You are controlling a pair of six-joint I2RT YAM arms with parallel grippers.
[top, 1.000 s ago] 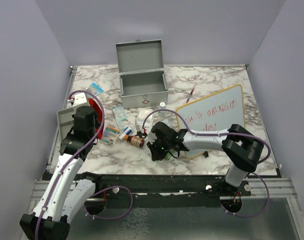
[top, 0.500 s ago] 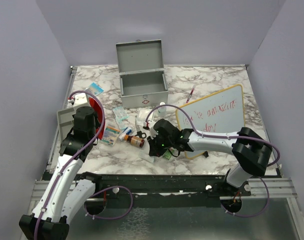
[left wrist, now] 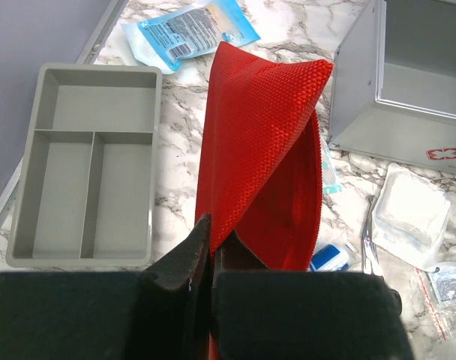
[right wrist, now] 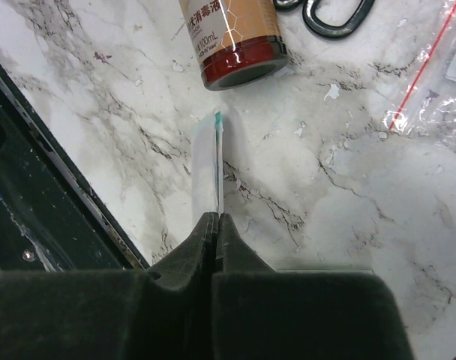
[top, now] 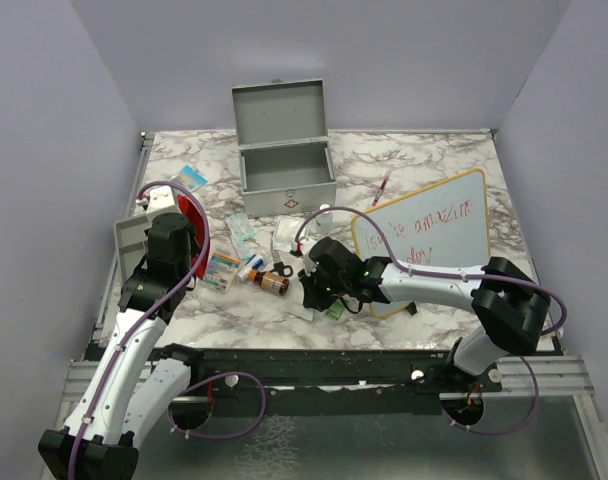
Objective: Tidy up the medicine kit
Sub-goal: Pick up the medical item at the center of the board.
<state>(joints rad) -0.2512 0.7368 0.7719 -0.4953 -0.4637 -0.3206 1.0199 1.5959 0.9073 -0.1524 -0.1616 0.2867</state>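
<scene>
The medicine kit stands open at the back of the table, lid up; its corner shows in the left wrist view. My left gripper is shut on the edge of a red mesh pouch and holds it up beside the kit; from above it sits at the left. My right gripper is shut on a thin white packet with a teal tip, low over the marble just in front of a brown bottle; from above it is near the table's front.
A shallow grey divided tray lies at the left edge. A blue packet, a gauze pack, scissors handles and a zip bag lie around. A whiteboard lies on the right. The black front rail is close.
My right arm has shifted a little, its elbow moving right, with the gripper staying shut on the thin packet by the bottle. The left arm has not moved.
</scene>
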